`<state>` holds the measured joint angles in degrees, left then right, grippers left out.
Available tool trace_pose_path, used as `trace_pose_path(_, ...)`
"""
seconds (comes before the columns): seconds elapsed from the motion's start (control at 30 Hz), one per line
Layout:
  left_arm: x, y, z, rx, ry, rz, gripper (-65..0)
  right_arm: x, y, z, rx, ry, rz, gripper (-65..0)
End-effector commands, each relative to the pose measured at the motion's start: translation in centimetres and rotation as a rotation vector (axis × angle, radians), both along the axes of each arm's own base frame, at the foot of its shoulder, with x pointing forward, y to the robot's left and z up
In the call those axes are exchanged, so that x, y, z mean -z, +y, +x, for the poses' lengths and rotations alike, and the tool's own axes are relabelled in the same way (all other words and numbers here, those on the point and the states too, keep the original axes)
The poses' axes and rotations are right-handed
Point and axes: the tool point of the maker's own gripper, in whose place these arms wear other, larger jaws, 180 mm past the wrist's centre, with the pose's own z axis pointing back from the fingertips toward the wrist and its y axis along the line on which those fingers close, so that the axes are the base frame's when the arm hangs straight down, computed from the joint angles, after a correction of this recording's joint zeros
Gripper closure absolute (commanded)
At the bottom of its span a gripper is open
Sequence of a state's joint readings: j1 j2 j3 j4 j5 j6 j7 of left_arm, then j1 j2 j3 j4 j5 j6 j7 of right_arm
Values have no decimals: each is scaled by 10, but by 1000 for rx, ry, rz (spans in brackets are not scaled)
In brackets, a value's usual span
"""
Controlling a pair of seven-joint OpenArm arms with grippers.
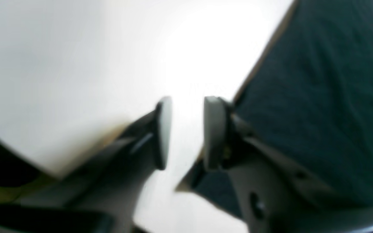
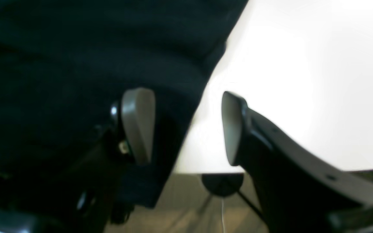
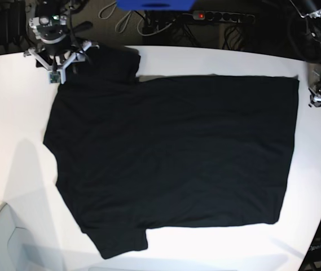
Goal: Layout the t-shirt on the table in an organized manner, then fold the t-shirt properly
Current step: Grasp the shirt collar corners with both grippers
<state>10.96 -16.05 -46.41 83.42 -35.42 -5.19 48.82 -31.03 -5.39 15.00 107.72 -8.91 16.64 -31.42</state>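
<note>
Overhead, you see the table (image 3: pixel 13 124) first: white, curved at the edge, taking up nearly the whole base view. Shirt (image 3: pixel 171 158) next, black, spread flat across the middle, hem toward the right of that view, collar end and sleeves toward the left. One sleeve lies at the top left, the other at the bottom left. No print shows on the upward face.

Right gripper (image 3: pixel 58 59) sits at the upper left of the base view, by the top sleeve. Your right wrist view shows its jaws wide apart, one pad (image 2: pixel 138 124) over the dark cloth, the other over bare white table, with nothing between them.

Left gripper (image 1: pixel 186 132) is at the far right edge, near the hem corner. Your left wrist view shows a moderate gap between the pads; only bright tabletop shows through it. Cloth edge lies just beside one pad (image 1: pixel 214 132); contact is too blurred to judge.
</note>
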Motion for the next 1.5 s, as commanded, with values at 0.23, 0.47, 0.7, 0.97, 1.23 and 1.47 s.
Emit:
trace_pose_path(0.23,0,6,-17,10,23,29,-346,19,2,-8,7,34,23,-338)
trace_pose_path(0.47,17,-21,-16,91,72,2,-347,22,14,-9,-21,41,43,-215)
trace_pose_path(0.7,31,-44,-19,151,111,-26,-351,23,17,-10,-13,46,53,0)
trace_pose_path(0.97,35,-68,-23,203,119,-35,-347,23,18,-10,-13,44,54,0)
trace_pose_path(1.23,35,-65,-24,200,123,-30,-144,22,19,-10,-13,42,55,0)
trace_pose_path(1.47,34,-64,-23,201,119,-27,-7,21,18,-8,-13,38,55,0)
